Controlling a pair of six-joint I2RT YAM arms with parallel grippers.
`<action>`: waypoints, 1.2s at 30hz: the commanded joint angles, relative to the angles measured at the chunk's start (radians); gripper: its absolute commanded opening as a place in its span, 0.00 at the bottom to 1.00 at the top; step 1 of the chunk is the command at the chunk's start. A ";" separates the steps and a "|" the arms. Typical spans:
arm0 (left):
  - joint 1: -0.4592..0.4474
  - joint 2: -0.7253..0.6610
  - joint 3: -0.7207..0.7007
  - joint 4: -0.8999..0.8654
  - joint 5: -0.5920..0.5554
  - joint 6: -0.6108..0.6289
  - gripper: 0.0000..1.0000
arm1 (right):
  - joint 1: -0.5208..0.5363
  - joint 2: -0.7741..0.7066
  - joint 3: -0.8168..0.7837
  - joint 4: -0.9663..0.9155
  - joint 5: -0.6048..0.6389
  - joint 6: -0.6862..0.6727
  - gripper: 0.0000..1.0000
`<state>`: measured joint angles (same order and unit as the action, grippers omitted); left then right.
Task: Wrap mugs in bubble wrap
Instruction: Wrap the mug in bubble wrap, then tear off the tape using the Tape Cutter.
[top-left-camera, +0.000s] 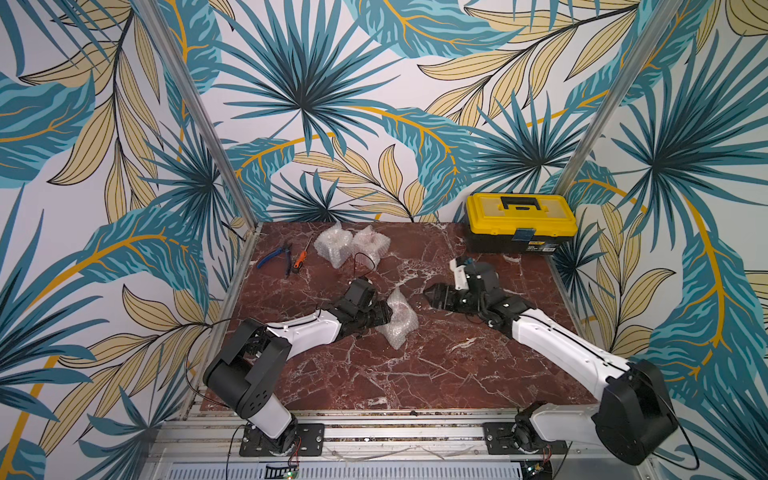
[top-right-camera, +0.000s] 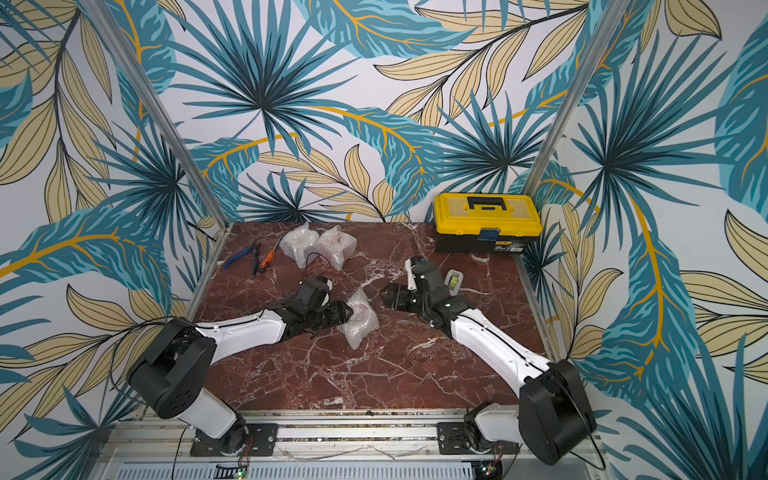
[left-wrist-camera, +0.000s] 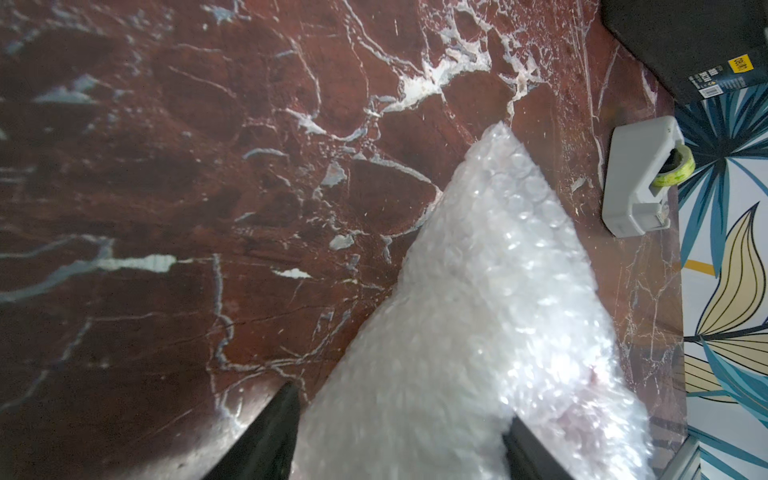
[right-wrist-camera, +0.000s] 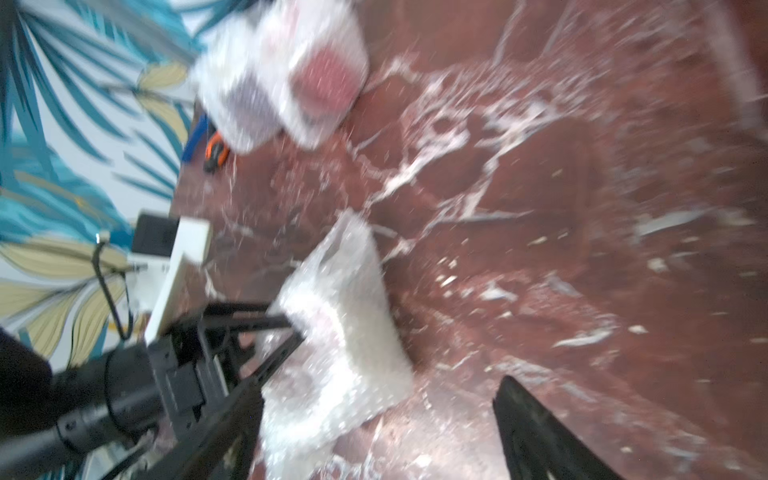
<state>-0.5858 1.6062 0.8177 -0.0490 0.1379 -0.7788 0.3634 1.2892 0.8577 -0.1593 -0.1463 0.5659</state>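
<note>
The bubble-wrap bundle (top-left-camera: 397, 319) lies about mid-desk, one corner of its wrap pointing toward the back. A faint reddish tinge shows through it in both top views; the mug inside is otherwise hidden.

The left pincer (top-left-camera: 386, 314) sits low at the bundle's left side. In the left wrist view its fingers (left-wrist-camera: 270, 436) stand on either side of the wrap and seem to press on it. It looks clamped on the bundle, though the blur leaves some doubt.

The right pincer (top-left-camera: 429, 293) hangs just beside the bundle on the opposite side, not touching it, its jaws apart with nothing between them.

Two back bundles (top-left-camera: 332, 246) (top-left-camera: 371, 245) stand touching each other near the back edge, left of centre, well apart from both pincers. The right wrist view shows red through one and grey through the other.

Just left of them lie an orange-handled screwdriver (top-left-camera: 300, 258) and blue-handled pliers (top-left-camera: 274, 257), side by side. A yellow toolbox (top-left-camera: 521, 222), lid shut, sits in the back right corner. A grey tape dispenser (top-right-camera: 454, 281) stands between the toolbox and the right arm, partly hidden by that arm. The desk (top-left-camera: 415, 374) is dark red marble with white veins.
</note>
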 joint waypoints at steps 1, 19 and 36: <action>-0.006 0.054 -0.030 -0.109 -0.005 0.056 0.66 | -0.184 -0.001 -0.080 0.052 -0.035 0.044 0.88; -0.008 0.138 0.069 -0.111 0.079 0.225 0.66 | -0.646 0.393 0.092 0.036 -0.560 0.009 0.50; -0.009 0.144 0.080 -0.111 0.085 0.220 0.66 | -0.654 0.535 0.161 -0.024 -0.572 -0.078 0.49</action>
<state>-0.5858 1.6958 0.9031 -0.0345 0.2283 -0.5907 -0.2928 1.7920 1.0054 -0.1738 -0.6823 0.5217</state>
